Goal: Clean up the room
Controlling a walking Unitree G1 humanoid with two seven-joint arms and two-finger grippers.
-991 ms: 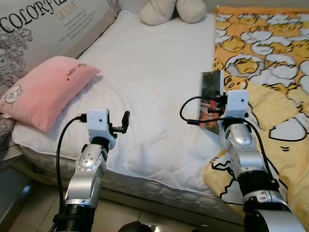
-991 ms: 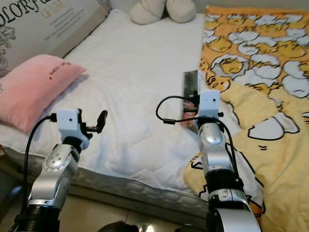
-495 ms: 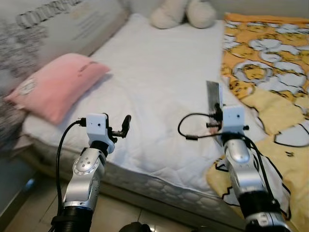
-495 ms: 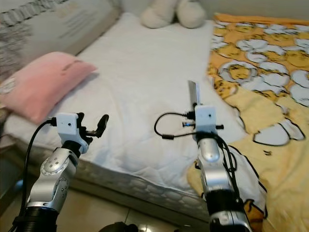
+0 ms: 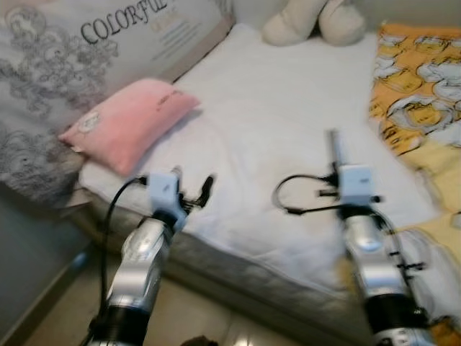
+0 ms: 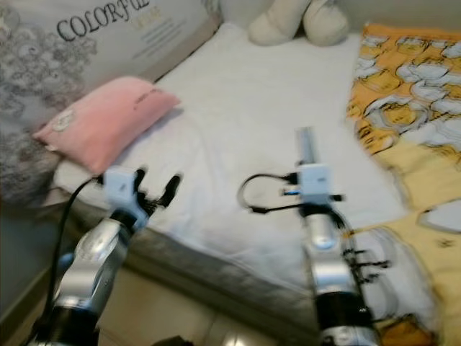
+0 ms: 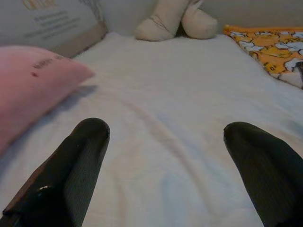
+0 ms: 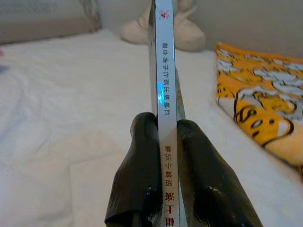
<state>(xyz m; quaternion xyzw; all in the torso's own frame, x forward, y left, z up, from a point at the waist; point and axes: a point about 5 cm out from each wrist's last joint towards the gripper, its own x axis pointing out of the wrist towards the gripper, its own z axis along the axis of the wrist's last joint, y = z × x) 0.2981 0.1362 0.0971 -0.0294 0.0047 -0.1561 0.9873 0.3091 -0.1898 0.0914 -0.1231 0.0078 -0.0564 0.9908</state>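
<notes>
My right gripper (image 8: 165,126) is shut on a thin book (image 8: 165,71), pinching its lower spine so the book stands upright and edge-on above the white bed (image 5: 274,101). In the head views the book (image 5: 333,146) rises just beyond the right wrist, over the mattress's near part. My left gripper (image 5: 193,189) hovers open over the bed's front edge, its two black fingers (image 7: 80,161) wide apart with nothing between them. A pink pillow (image 5: 133,122) lies on the bed's left side, ahead of the left gripper.
A cream plush toy (image 5: 313,20) sits at the bed's far end. An orange and yellow patterned blanket (image 5: 418,72) covers the bed's right side. A grey printed panel reading COLORFUL (image 5: 86,50) lines the left. Tiled floor (image 5: 50,317) lies below the mattress edge.
The whole view has swung left and blurred, so the camera has moved. The book in the right gripper has turned from showing its cover to edge-on. The left gripper stays open.
</notes>
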